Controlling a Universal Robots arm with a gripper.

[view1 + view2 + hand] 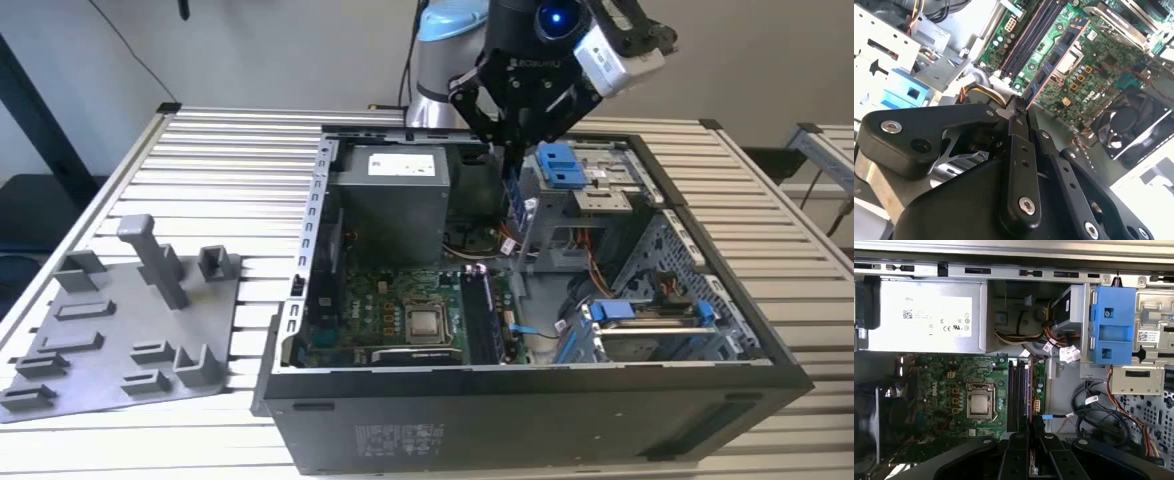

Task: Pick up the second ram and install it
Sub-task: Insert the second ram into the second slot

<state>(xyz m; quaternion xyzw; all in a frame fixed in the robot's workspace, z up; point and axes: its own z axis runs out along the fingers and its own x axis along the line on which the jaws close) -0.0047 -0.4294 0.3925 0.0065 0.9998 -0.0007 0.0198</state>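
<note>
My gripper (513,150) hangs over the back of the open computer case (534,410), shut on the second ram (511,205). The stick is thin and dark with small chips, and it points down out of the fingers into the case. In the second wrist view the gripper (1019,106) clamps one end of the ram (1054,60), whose other end reaches out above the green motherboard (1104,55). In the first wrist view the ram (1030,390) shows edge-on, in line with the long black memory slots (1016,395) and well above them, ahead of the gripper (1030,442).
Inside the case are a grey power supply (390,195), the processor socket (427,322), a fan (889,415), loose cables (1094,410) and blue drive brackets (561,165). A grey tray (120,345) with upright posts lies on the slatted table at the exterior view's left.
</note>
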